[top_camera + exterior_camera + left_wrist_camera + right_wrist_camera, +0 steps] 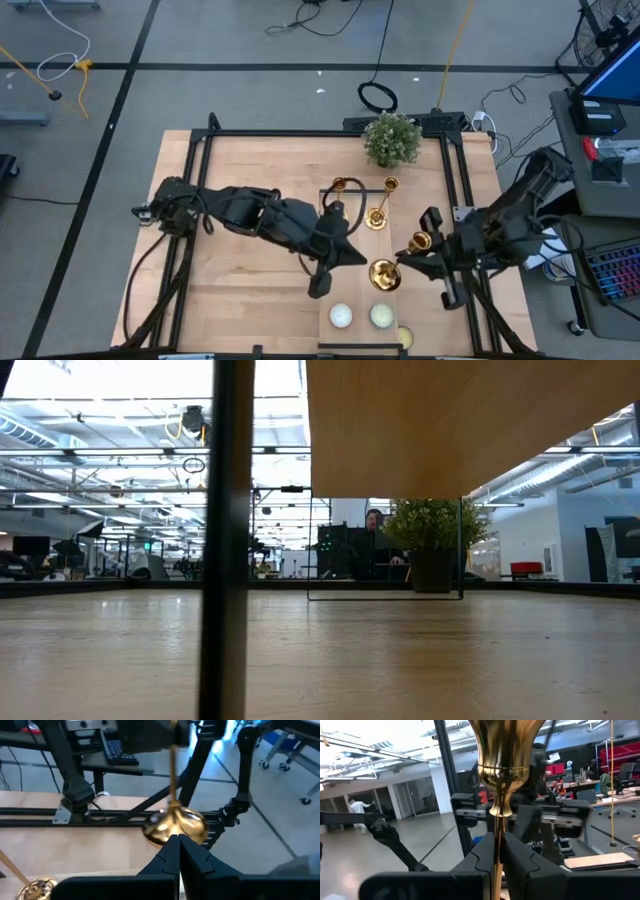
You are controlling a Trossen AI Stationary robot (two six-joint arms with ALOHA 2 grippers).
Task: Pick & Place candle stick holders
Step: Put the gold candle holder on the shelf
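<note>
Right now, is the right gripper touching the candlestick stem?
Touching. In the right wrist view the right gripper has both fingers pressed against the thin stem of the gold candlestick, with no gap.

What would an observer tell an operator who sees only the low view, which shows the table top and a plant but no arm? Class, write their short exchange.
Operator: Is either gripper holding anything?
Observer: Yes. The right gripper is shut on the stem of a candle stick holder, at the table's right side.
Operator: And the left arm?
Observer: The left gripper is shut with nothing in it, near mid-table, pointing at that holder's round base.
</note>
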